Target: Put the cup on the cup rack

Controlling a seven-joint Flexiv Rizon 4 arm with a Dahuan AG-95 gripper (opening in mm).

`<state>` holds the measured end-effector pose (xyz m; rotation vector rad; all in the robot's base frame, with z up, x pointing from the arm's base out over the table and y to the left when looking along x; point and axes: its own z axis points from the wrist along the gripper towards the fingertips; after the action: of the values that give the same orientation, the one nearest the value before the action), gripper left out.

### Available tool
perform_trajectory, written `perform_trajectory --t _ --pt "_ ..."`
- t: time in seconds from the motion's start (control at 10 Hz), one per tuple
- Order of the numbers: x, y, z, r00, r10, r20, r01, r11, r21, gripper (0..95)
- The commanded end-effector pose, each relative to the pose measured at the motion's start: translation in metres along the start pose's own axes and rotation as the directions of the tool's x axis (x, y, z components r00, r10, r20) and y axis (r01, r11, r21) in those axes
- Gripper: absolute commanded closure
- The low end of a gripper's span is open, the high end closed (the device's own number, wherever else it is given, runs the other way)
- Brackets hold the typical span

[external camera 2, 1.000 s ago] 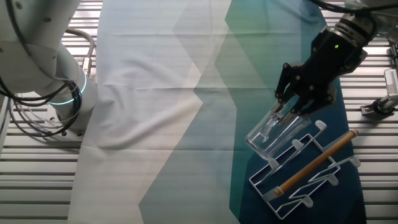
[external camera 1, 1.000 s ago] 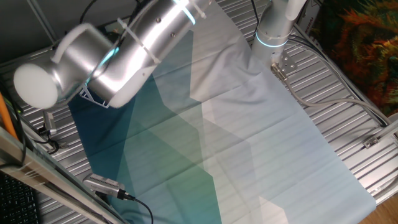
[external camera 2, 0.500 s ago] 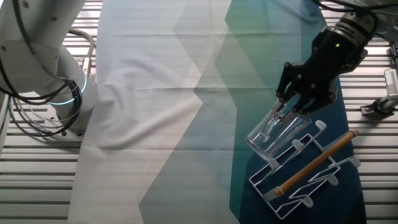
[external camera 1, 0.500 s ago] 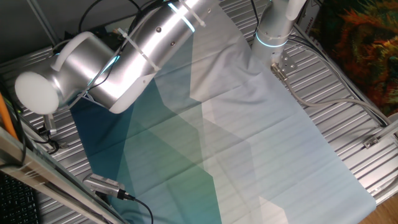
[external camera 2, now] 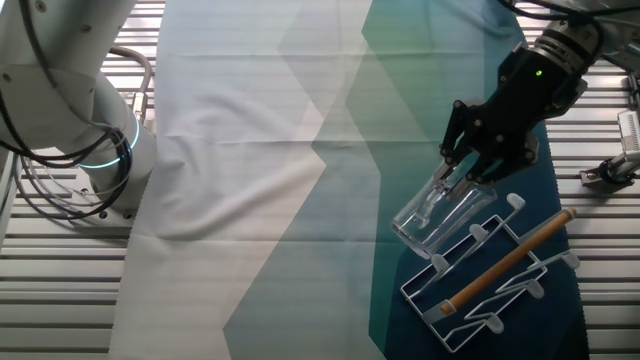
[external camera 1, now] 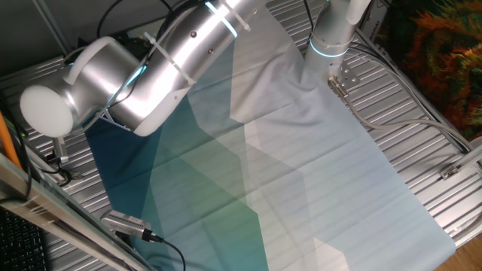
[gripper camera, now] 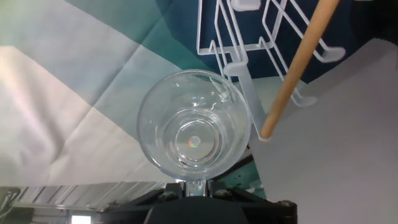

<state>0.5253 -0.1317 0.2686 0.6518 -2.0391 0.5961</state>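
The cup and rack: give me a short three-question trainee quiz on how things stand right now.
1. True or false: the cup already hangs on a peg of the cup rack.
2. What holds the cup? A) the gripper B) the cloth C) a peg
3. Fill in: the rod along the rack's top is made of ____.

Key: 1 false, it is held tilted beside the rack; 2 A; 3 wood.

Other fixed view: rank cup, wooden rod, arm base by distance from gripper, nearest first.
1. The cup, held in the gripper, tilted.
2. The wooden rod on the cup rack, just beyond the cup.
3. The arm base, far across the cloth.
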Motion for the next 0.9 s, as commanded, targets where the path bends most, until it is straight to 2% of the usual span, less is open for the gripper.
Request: perform_trajectory --t 0.1,0.4,0.6,0.9 --pt "0.003 0.001 -0.002 1.000 -0.002 0.000 0.002 1.000 0.002 95.0" --pt "0.007 0.000 -0.002 1.000 -0.004 -0.002 0.004 1.000 0.006 95.0" --pt "0.017 -0.007 0.001 1.000 -0.018 0.002 0.018 1.000 0.002 95.0" --pt "0.035 -0.017 0.006 0.999 -0.036 -0.007 0.036 0.999 0.007 95.0"
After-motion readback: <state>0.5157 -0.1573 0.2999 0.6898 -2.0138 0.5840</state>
